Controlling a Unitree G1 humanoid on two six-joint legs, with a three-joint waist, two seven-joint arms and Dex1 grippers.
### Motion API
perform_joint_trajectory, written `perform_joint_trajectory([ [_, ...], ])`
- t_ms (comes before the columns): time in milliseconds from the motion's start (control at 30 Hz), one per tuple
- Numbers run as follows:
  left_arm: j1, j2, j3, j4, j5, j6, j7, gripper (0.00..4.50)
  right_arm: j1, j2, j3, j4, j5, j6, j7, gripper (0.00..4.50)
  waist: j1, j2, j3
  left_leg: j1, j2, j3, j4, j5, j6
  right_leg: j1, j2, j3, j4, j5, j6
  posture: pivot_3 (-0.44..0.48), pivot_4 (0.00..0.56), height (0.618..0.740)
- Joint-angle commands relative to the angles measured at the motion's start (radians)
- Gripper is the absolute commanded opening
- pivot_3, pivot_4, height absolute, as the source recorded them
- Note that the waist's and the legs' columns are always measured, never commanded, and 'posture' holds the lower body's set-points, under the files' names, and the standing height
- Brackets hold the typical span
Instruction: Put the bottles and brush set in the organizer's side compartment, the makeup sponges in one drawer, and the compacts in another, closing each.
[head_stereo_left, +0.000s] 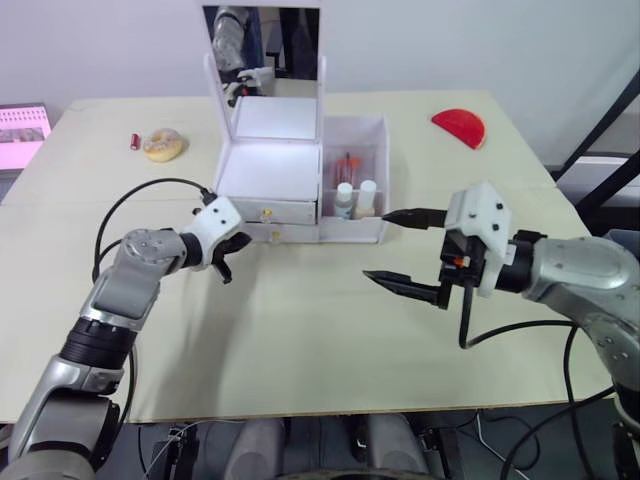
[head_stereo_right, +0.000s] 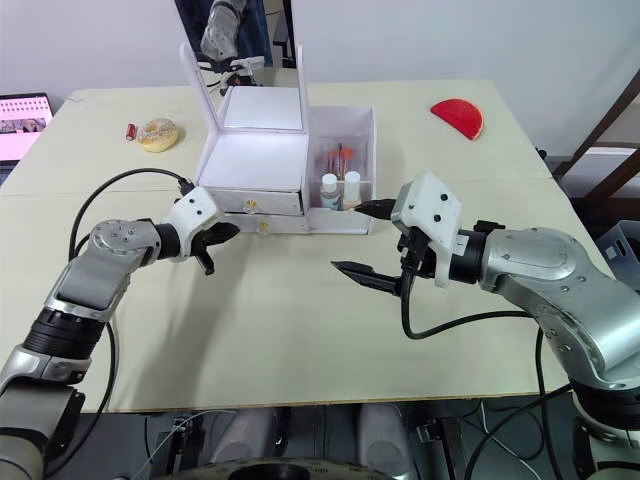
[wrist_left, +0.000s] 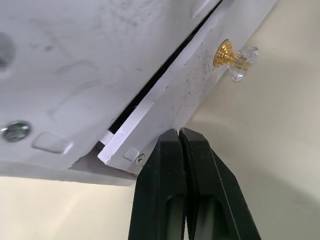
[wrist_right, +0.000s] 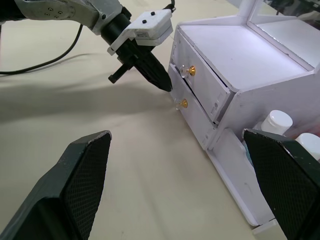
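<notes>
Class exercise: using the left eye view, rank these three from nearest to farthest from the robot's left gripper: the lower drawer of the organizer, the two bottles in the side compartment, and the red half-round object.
1. Lower drawer: right at the left gripper, organizer's front.
2. Bottles: side compartment, to the drawers' right.
3. Red half-round object: far right of the table.

The organizer (head_stereo_left: 270, 185) stands behind both grippers; its lower drawer (wrist_right: 192, 114) touches the left gripper's fingertips (wrist_right: 162, 83); bottles (head_stereo_left: 354, 199) stand in the side compartment beyond the right gripper's fingers (head_stereo_left: 408, 215).
</notes>
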Motion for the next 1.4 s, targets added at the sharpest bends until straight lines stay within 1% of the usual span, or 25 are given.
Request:
perform_joint_trajectory([
  [33,0.003,-0.008,0.042,-0.036,-0.003,-0.002,0.027,0.08,-0.01,-0.002,-0.02,-0.011,-0.002,-0.02,0.004,4.5,0.001,0.0,0.0,0.0,0.0,0.0,0.0,0.0,0.0,0.0,0.0,0.0,0.0,0.0,0.0,0.0,0.15,0.739],
  [167,-0.001,-0.02,0.045,-0.02,0.013,-0.017,0.06,0.08,-0.011,-0.002,-0.021,-0.015,0.004,-0.017,0.006,4.5,0.012,0.0,0.0,0.001,0.001,0.0,0.0,0.0,0.0,0.0,0.0,0.0,0.001,0.0,0.0,0.0,0.15,0.739],
  [233,-0.014,-0.035,0.051,-0.003,0.025,-0.025,0.097,0.08,-0.009,-0.003,-0.022,-0.017,0.008,-0.016,0.009,4.5,0.018,0.0,0.0,0.001,0.001,0.0,0.0,0.0,0.0,0.0,0.0,0.0,0.001,0.0,0.0,0.0,0.15,0.739],
  [333,-0.02,-0.04,0.049,-0.003,0.026,-0.024,0.104,0.08,-0.008,-0.004,-0.024,-0.019,0.013,-0.013,0.011,4.5,0.021,0.0,0.0,0.001,0.0,0.0,0.0,0.0,0.0,0.0,0.0,0.0,0.001,0.0,0.0,0.0,0.15,0.739],
  [500,0.027,-0.015,0.063,-0.105,-0.014,0.028,0.061,0.08,-0.007,-0.005,-0.033,-0.022,0.029,-0.005,0.014,4.5,0.019,0.0,0.0,0.001,0.001,0.0,0.0,0.0,0.0,0.0,0.0,0.0,0.001,0.0,0.0,0.0,0.15,0.739],
  [600,0.078,0.015,0.107,-0.21,-0.071,0.094,0.024,0.08,0.001,-0.012,-0.043,-0.02,0.033,-0.006,0.018,4.5,0.016,0.0,0.001,0.0,0.001,0.001,0.0,0.0,0.0,-0.001,0.0,0.001,0.001,0.0,0.0,0.0,0.15,0.739],
  [667,0.128,0.049,0.168,-0.308,-0.142,0.165,-0.015,0.08,0.013,-0.028,-0.064,-0.011,0.03,-0.008,0.026,4.5,0.016,0.0,0.001,0.0,0.001,0.001,-0.002,0.0,0.0,-0.002,0.0,0.001,0.0,0.0,0.0,0.0,0.15,0.739],
  [733,0.176,0.093,0.251,-0.388,-0.22,0.232,-0.051,0.08,0.029,-0.044,-0.096,0.006,0.029,-0.013,0.039,4.5,0.017,0.0,0.001,0.001,0.001,0.002,-0.004,0.0,0.0,-0.003,0.0,0.002,0.0,0.0,0.0,0.0,0.15,0.739],
  [800,0.235,0.143,0.367,-0.452,-0.312,0.3,-0.094,0.08,0.056,-0.067,-0.141,0.038,0.012,-0.028,0.059,4.5,0.018,0.0,0.001,0.001,0.001,0.002,-0.007,0.0,0.0,-0.003,0.0,0.002,0.0,0.0,0.0,0.0,0.15,0.739],
  [833,0.279,0.177,0.459,-0.478,-0.361,0.333,-0.131,0.08,0.081,-0.077,-0.174,0.066,-0.006,-0.042,0.067,4.5,0.018,0.0,0.001,0.002,0.001,0.002,-0.007,0.0,0.0,-0.003,0.0,0.002,-0.001,-0.001,-0.001,0.0,0.15,0.739],
  [867,0.312,0.2,0.523,-0.499,-0.397,0.357,-0.152,0.08,0.101,-0.084,-0.198,0.087,-0.019,-0.054,0.075,4.5,0.018,0.0,0.001,0.001,0.001,0.003,-0.007,0.0,0.0,-0.004,0.0,0.002,-0.001,-0.002,-0.003,0.0,0.15,0.739],
  [900,0.364,0.215,0.615,-0.513,-0.444,0.376,-0.19,0.08,0.132,-0.093,-0.225,0.112,-0.043,-0.074,0.085,4.5,0.018,0.0,0.001,0.002,0.001,0.003,-0.008,0.0,0.0,-0.004,0.0,0.002,-0.001,-0.002,-0.004,0.0,0.15,0.739],
  [967,0.445,0.229,0.746,-0.534,-0.509,0.402,-0.228,0.08,0.184,-0.105,-0.269,0.155,-0.076,-0.108,0.103,4.5,0.018,0.0,0.001,0.002,0.001,0.005,-0.009,0.0,0.0,-0.004,0.0,0.003,-0.003,-0.003,-0.004,0.0,0.15,0.739],
  [1000,0.52,0.229,0.837,-0.527,-0.513,0.393,-0.26,0.31,0.231,-0.113,-0.303,0.192,-0.112,-0.144,0.124,4.5,0.018,0.0,0.001,0.002,0.001,0.005,-0.009,0.0,0.0,-0.004,0.0,0.003,-0.004,-0.003,-0.004,0.0,0.15,0.739],
  [1033,0.58,0.228,0.903,-0.52,-0.513,0.385,-0.28,0.59,0.268,-0.117,-0.33,0.222,-0.137,-0.175,0.143,4.5,0.017,0.001,0.001,0.002,0.001,0.005,-0.01,0.0,0.0,-0.003,0.0,0.003,-0.006,-0.003,-0.004,0.0,0.15,0.739],
  [1067,0.646,0.227,0.966,-0.507,-0.511,0.375,-0.305,0.85,0.303,-0.115,-0.356,0.253,-0.157,-0.204,0.158,4.5,0.017,0.001,0.001,0.002,0.002,0.006,-0.011,0.0,0.0,-0.003,0.0,0.003,-0.008,-0.003,-0.005,0.0,0.15,0.739],
  [1100,0.69,0.227,1.001,-0.5,-0.515,0.367,-0.318,1.22,0.324,-0.113,-0.372,0.275,-0.169,-0.226,0.17,4.5,0.018,0.001,0.001,0.002,0.002,0.007,-0.011,0.0,0.0,-0.002,0.0,0.003,-0.01,-0.003,-0.005,0.0,0.15,0.739],
  [1133,0.731,0.221,1.031,-0.496,-0.517,0.359,-0.327,1.82,0.346,-0.109,-0.383,0.297,-0.182,-0.249,0.184,4.5,0.018,0.001,0.001,0.001,0.002,0.007,-0.011,0.0,0.0,-0.002,0.0,0.003,-0.011,-0.002,-0.005,0.0,0.15,0.739],
  [1200,0.812,0.192,1.08,-0.479,-0.497,0.308,-0.332,2.78,0.402,-0.097,-0.393,0.362,-0.221,-0.315,0.218,4.5,0.019,0.001,0.001,0.001,0.002,0.008,-0.01,0.0,0.0,-0.002,0.0,0.003,-0.011,-0.002,-0.006,0.0,0.15,0.739],
  [1267,0.856,0.172,1.097,-0.471,-0.483,0.261,-0.319,3.89,0.427,-0.086,-0.396,0.414,-0.244,-0.365,0.236,4.5,0.021,0.001,0.001,0.002,0.002,0.008,-0.01,0.0,0.0,0.0,0.0,0.003,-0.013,-0.002,-0.006,0.0,0.15,0.739],
  [1300,0.861,0.164,1.112,-0.468,-0.494,0.255,-0.308,4.35,0.436,-0.084,-0.396,0.434,-0.252,-0.388,0.249,4.5,0.021,0.001,0.001,0.002,0.002,0.009,-0.01,0.0,-0.001,0.0,0.0,0.003,-0.013,-0.002,-0.006,0.0,0.15,0.739],
  [1333,0.863,0.158,1.124,-0.462,-0.499,0.244,-0.297,4.46,0.439,-0.082,-0.398,0.452,-0.255,-0.405,0.258,4.5,0.021,0.001,0.001,0.001,0.002,0.009,-0.009,0.0,-0.001,0.0,0.0,0.003,-0.014,-0.002,-0.006,0.0,0.15,0.739],
  [1400,0.878,0.155,1.15,-0.453,-0.503,0.228,-0.292,4.46,0.435,-0.084,-0.4,0.487,-0.247,-0.413,0.281,4.5,0.019,0.001,0.001,0.001,0.003,0.009,-0.008,0.0,-0.001,0.0,0.0,0.003,-0.014,-0.002,-0.006,0.0,0.15,0.739],
])
